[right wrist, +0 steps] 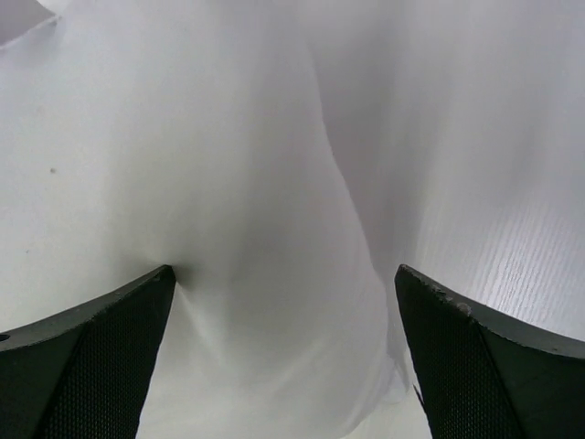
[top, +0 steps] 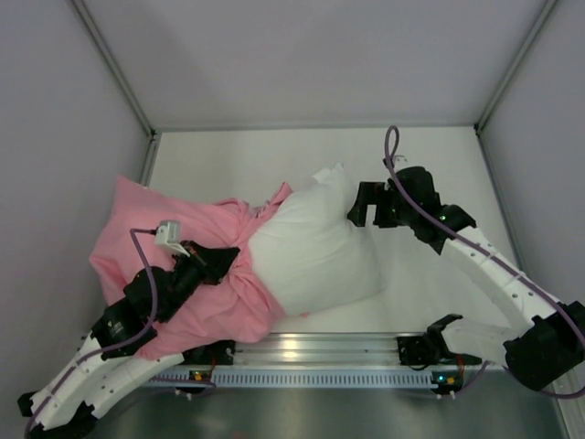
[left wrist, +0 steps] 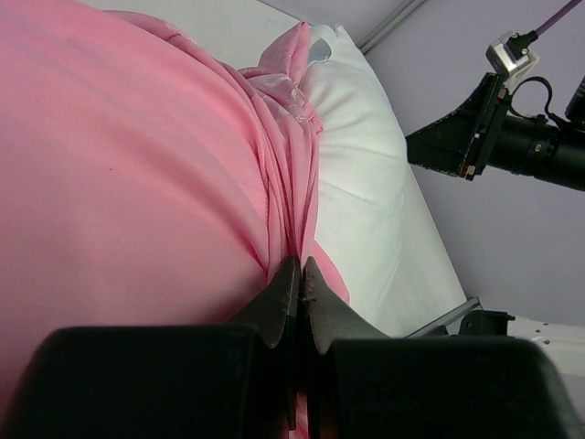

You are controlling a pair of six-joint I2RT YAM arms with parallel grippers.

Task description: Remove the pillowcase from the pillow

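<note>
Pillowcase of bunched pink cloth (left wrist: 137,183) is clamped tight in my left pincer (left wrist: 300,274), a hold suited to peeling it leftward. My right pincer (right wrist: 284,274) stands spread wide against the plump white pillow (top: 315,247), half bared at mid-tabletop (top: 238,165), seemingly ready to anchor it.

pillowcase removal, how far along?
Done: about half of the pillow is bare, and the pink pillowcase is bunched toward the left. In hand: the left gripper is shut on a gathered fold of the pillowcase; the right gripper is open, jaws spread at the pillow's bare end, gripping nothing. Left: the pillow's left part is still inside the cover and must come free.
</note>
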